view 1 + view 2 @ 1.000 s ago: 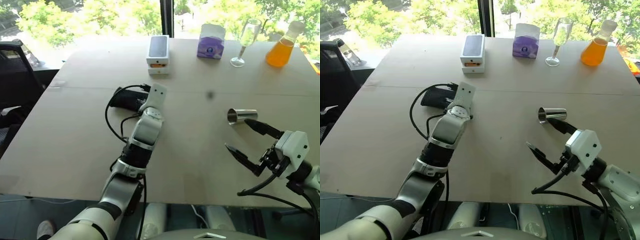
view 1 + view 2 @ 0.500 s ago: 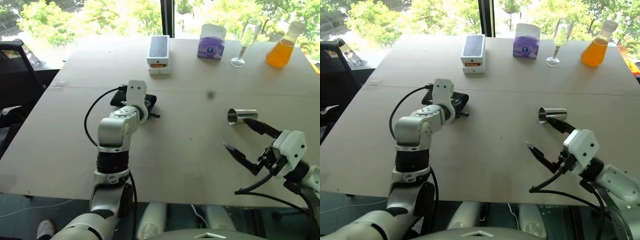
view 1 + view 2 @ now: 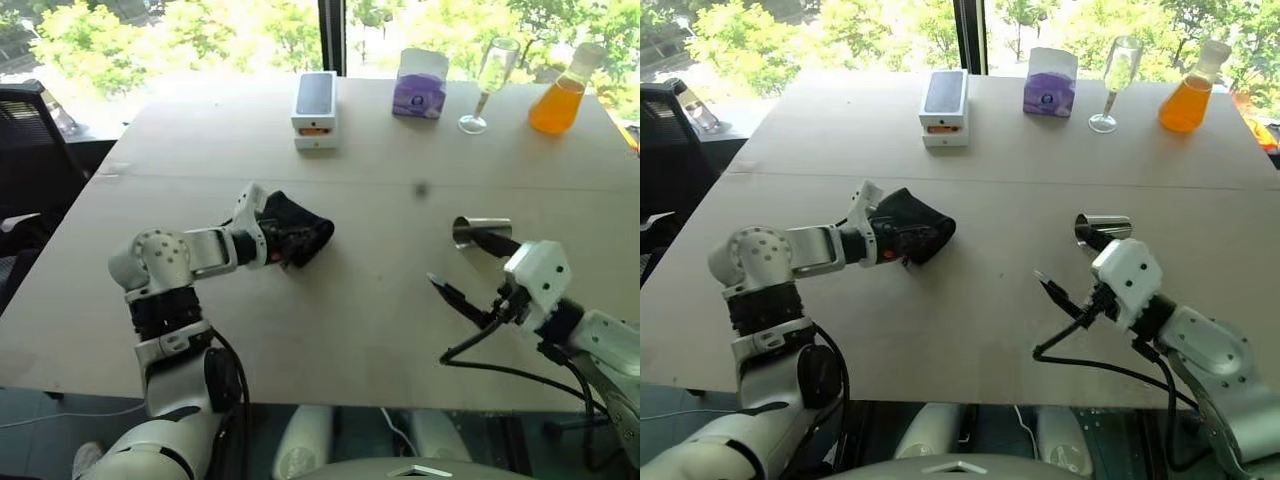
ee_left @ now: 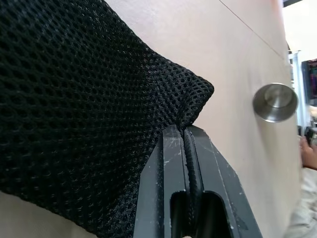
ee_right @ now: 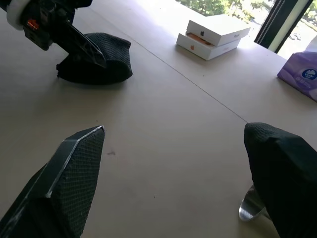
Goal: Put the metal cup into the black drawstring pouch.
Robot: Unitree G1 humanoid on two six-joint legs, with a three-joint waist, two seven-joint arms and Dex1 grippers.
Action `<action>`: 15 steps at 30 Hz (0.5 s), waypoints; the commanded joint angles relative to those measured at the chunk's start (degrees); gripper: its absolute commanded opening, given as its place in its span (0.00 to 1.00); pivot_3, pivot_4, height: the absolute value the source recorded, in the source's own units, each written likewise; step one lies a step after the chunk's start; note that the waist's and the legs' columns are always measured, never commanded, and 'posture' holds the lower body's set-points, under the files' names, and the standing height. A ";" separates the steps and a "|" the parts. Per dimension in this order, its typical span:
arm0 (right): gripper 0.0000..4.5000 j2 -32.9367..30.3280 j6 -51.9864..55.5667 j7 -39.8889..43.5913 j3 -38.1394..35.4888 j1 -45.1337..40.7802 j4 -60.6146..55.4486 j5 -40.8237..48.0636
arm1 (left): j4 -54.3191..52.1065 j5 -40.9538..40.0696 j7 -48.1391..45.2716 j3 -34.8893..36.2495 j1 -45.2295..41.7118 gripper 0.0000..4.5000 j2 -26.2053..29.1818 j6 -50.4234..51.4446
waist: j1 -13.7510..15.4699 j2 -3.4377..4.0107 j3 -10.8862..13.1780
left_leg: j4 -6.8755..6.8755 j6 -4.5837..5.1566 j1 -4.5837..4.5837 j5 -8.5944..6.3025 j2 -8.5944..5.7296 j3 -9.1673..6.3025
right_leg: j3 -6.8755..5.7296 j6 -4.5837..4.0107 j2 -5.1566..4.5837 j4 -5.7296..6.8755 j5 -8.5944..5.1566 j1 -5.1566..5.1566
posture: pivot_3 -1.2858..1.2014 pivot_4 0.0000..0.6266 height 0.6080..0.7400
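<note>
Pouch (image 3: 297,232) position has changed: the black drawstring pouch, a second ago lying flat under the left arm nearer the white boxes (image 3: 316,108), now stands bunched up, drawn a little away from those boxes toward the near table edge. The left gripper (image 4: 184,136) has clamped its fingers together on the pouch's rim, with the cord running between them, and the wrist has rolled over, so the bag is held rather than merely touched. This likely means the mouth is being presented for loading.

The metal cup (image 3: 481,231) lies on its side on the table (image 3: 370,330), well to the right of the pouch, unmoved and not yet gripped. The right gripper (image 3: 474,272) is spread wide and empty; one finger rests just beside the cup, the other well short of it. It has crept slightly closer.

Count: one pouch, one cup, two white boxes, one purple tissue pack (image 3: 420,82), one champagne glass (image 3: 485,84), one orange flask (image 3: 563,92).
</note>
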 commanded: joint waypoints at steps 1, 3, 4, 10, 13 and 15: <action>1.00 -3.02 9.90 -4.35 4.52 -6.87 -1.01 -5.67 | 1.83 -9.34 5.63 0.84 -0.94 0.01 1.89 0.09 | -0.12 0.00 0.00 | 0.00 0.00 0.00 0.00 0.00 0.00 | 0.01 0.00 -0.01 0.00 0.00 0.00 | 0.52 0.24 1.00; 1.00 -2.26 14.18 -7.66 7.00 -11.43 0.82 -8.60 | 1.16 -12.60 8.73 0.42 -0.36 0.01 1.80 0.09 | -0.41 -0.03 -0.02 | 0.02 0.00 -0.01 0.00 0.00 -0.01 | 0.00 0.00 -0.01 0.01 0.00 0.00 | 0.52 0.24 1.00; 1.00 -0.63 17.83 -10.79 8.37 -13.99 1.43 -10.47 | 0.68 -14.01 10.75 0.62 -0.24 0.01 1.11 0.09 | -0.48 -0.03 -0.02 | 0.03 0.00 0.00 0.00 -0.01 -0.01 | 0.01 0.00 -0.03 0.05 0.00 -0.01 | 0.52 0.24 1.00; 1.00 6.13 31.80 -24.36 17.71 -21.72 5.32 -23.72 | -1.57 -16.98 20.21 3.11 -0.19 0.01 -2.68 0.09 | -0.63 -0.05 -0.05 | 0.07 -0.01 -0.08 0.01 -0.05 -0.05 | -0.02 0.00 -0.05 0.05 0.00 -0.07 | 0.52 0.24 1.00; 1.00 8.28 35.73 -28.24 20.87 -23.88 8.23 -29.06 | -3.77 -16.82 22.28 2.38 -0.10 0.01 -3.12 0.09 | -1.06 -0.05 -0.05 | 0.06 -0.02 -0.09 0.01 -0.05 -0.03 | 0.01 0.00 -0.04 0.07 0.00 -0.10 | 0.52 0.24 1.00; 1.00 7.91 36.76 -29.83 22.75 -25.05 10.14 -32.42 | -5.23 -16.74 22.76 1.63 -0.02 0.01 -3.12 0.09 | -1.10 -0.04 -0.05 | 0.06 -0.03 -0.08 0.02 -0.06 -0.02 | 0.02 0.00 -0.03 0.08 0.00 -0.11 | 0.52 0.24 1.00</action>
